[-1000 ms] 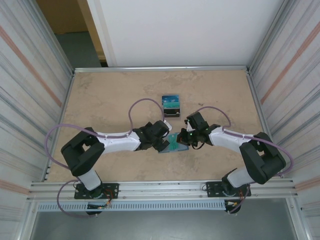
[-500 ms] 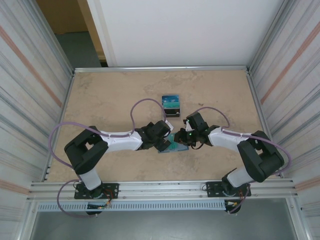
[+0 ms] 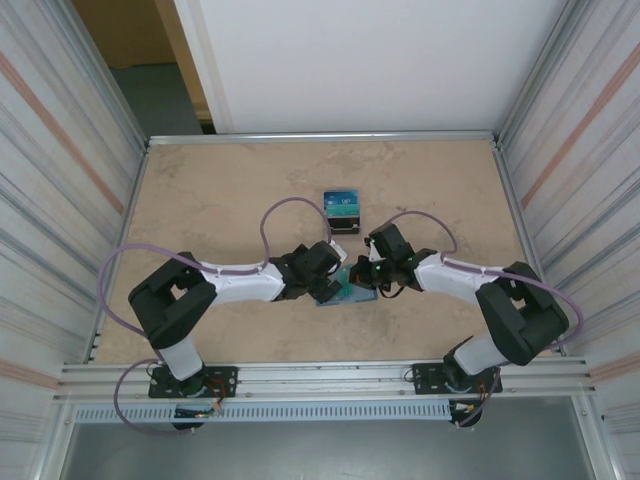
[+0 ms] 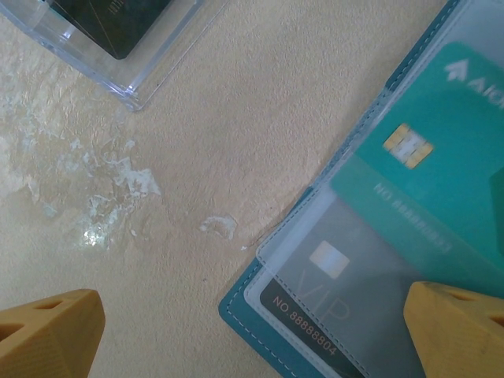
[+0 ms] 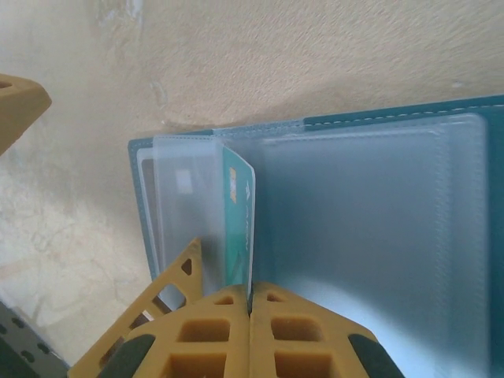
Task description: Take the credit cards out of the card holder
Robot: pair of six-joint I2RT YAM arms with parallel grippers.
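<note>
Down near the middle of the table (image 3: 220,190), between the two wrists, lies the card holder (image 3: 347,292), spread open. From overhead the arms cover some of it but a good part still peeks out. On the left wrist view its far side runs off the frame, and a clear case (image 4: 118,47) is cropped at the top corner. A teal card (image 4: 441,157) sits under a cloudy sleeve with a grey card (image 4: 331,291) next to it, its print readable.

Now the jaws. The left gripper (image 4: 253,319) is spread wide and holds nothing. One finger is over the holder's corner; whether it touches, can't tell. The right gripper (image 5: 250,305) is clamped tight, and the teal card's edge runs straight into the seam between its fingers. Whether the sleeve is pinched too, can't tell.
</note>
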